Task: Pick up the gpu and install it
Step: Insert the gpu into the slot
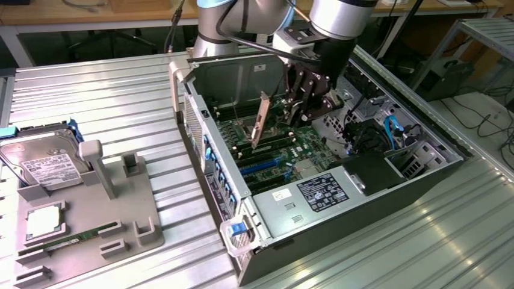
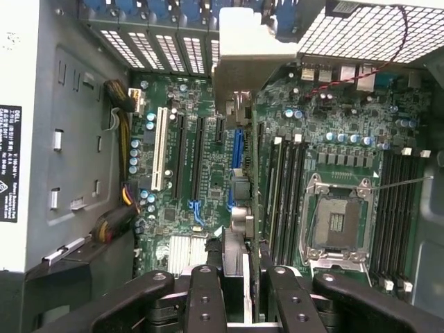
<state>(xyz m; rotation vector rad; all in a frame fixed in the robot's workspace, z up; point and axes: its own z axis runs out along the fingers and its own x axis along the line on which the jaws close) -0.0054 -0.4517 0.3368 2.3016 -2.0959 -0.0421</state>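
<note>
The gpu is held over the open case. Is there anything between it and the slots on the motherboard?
Nothing visible does. The jaws hold the gpu above the motherboard, and the space under the card, down to the expansion slots, looks free.

You are in a robotics lab or workshop. Your arm point(image 1: 341, 21) stands over a ribbed aluminium surface point(image 1: 120, 84) of the sort built for test rigs. On it lies an open computer case point(image 1: 269, 259) with its motherboard point(image 2: 187, 159) bare. Near it a grey moulded fixture point(image 1: 141, 205) keeps a hard drive point(image 1: 44, 159) and other parts in fitted slots. Your tool point(image 2: 243, 274) grips the gpu point(image 1: 259, 123) inside the case. Beyond the surface you see wooden workbenches point(image 1: 48, 12), a metal rack point(image 1: 482, 36) and loose cables point(image 1: 490, 120) on the floor.
</note>
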